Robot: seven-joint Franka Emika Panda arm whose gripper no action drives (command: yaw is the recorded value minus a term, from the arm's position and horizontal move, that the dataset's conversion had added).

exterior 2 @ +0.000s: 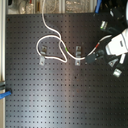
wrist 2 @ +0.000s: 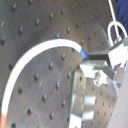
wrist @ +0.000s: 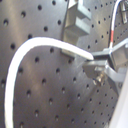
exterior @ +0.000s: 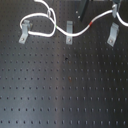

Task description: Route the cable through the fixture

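Observation:
The white cable (exterior 2: 50,37) comes down from the board's far edge and loops around the left clip (exterior 2: 42,50). It then passes the middle clip (exterior 2: 77,55), with its green band (exterior 2: 66,50) just before that clip. My gripper (exterior 2: 91,57) is shut on the cable just to the second exterior view's right of the middle clip. In the first wrist view the cable (wrist: 35,50) runs into my closed fingertips (wrist: 97,62), with a clip (wrist: 80,22) behind. In the first exterior view the red band (exterior: 91,23) lies between the middle clip (exterior: 70,32) and the right clip (exterior: 113,32).
All three clips stand in a row on a black perforated board (exterior: 65,85). The white arm (exterior 2: 119,44) hangs over the board at the second exterior view's right. A metal rail (exterior 2: 4,60) borders the board on the second exterior view's left.

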